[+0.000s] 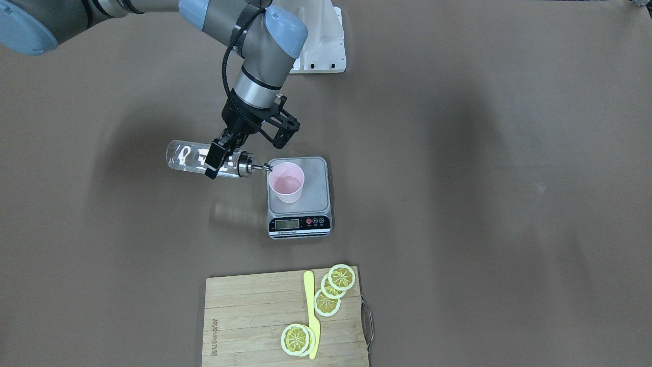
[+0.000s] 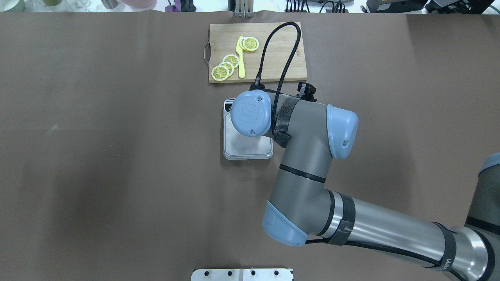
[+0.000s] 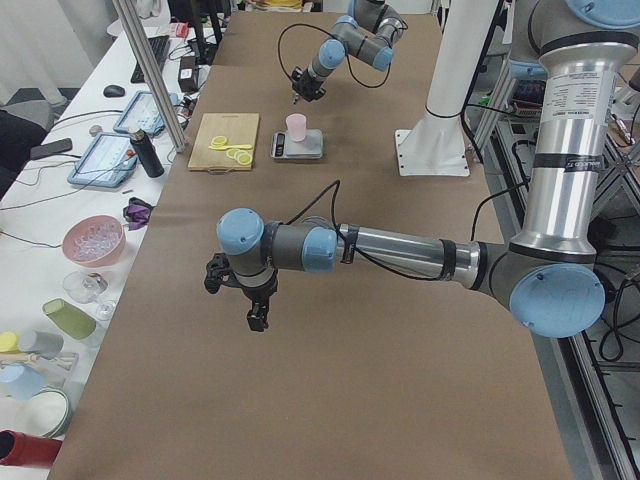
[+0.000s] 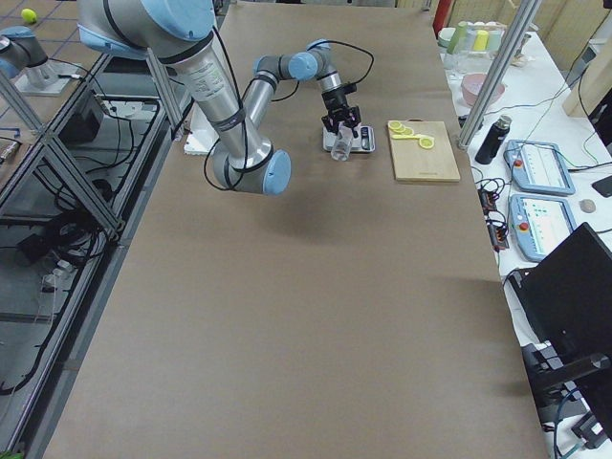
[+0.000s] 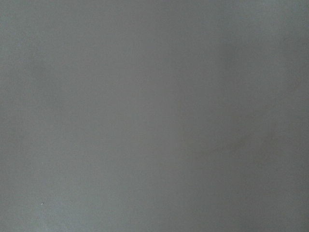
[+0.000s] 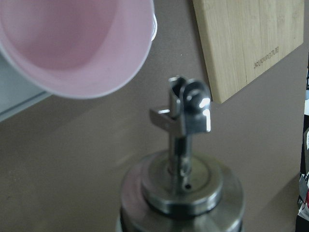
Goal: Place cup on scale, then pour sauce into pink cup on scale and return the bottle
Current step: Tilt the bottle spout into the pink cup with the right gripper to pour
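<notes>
The pale pink cup [image 1: 286,182] stands upright on the left part of the silver scale [image 1: 305,204]. A little clear sauce shows in its bottom. My right gripper [image 1: 214,163] is shut on the clear glass bottle [image 1: 183,157], which lies about level above the table. The bottle's metal spout [image 1: 264,166] is at the cup's rim. In the right wrist view the spout [image 6: 186,108] sits just outside the cup [image 6: 72,43], and no stream shows. My left gripper [image 3: 255,305] hovers over bare table far from the scale; I cannot tell whether it is open or shut.
A wooden cutting board [image 1: 244,316] with lemon slices [image 1: 333,290] and a yellow knife [image 1: 311,316] lies beyond the scale, on the operators' side. The white robot base [image 1: 321,51] is behind it. In the overhead view my right arm hides the cup and part of the scale [image 2: 246,150].
</notes>
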Controlling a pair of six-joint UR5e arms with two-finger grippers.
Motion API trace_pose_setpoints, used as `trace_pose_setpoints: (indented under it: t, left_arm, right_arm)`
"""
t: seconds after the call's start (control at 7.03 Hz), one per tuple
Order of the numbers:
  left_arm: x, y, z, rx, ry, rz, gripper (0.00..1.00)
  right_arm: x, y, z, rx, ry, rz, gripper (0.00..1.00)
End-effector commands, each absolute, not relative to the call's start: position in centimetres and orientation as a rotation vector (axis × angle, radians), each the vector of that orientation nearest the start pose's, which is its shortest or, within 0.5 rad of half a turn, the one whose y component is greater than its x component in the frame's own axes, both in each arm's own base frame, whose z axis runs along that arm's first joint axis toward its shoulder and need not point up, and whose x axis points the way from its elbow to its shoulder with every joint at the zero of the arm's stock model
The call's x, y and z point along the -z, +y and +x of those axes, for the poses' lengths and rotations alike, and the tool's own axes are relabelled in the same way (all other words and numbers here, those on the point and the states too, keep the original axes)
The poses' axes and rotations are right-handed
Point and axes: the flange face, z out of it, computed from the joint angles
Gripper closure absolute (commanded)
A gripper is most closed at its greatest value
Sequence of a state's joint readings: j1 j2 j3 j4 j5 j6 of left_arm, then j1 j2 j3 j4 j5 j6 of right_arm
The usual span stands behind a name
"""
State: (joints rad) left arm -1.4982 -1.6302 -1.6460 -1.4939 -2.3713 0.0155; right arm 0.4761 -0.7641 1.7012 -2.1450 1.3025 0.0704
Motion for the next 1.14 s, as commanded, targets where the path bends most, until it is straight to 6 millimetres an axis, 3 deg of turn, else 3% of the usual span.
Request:
trace_pose_setpoints:
  t: [0.0,1.0]
  left_arm:
    - [-59.7,-52.1,-2.4,-0.107,0.804,0.034,0.01]
    - [-59.8,-52.0,-2.5,-0.106,0.798,0.033,0.01]
  right_arm:
    - [-19.5,-45.0,-52.4,0.968,0.038,0.455,0.76]
    - [-18.9,-42.6,-54.5,1.026,0.128,0.414,0.76]
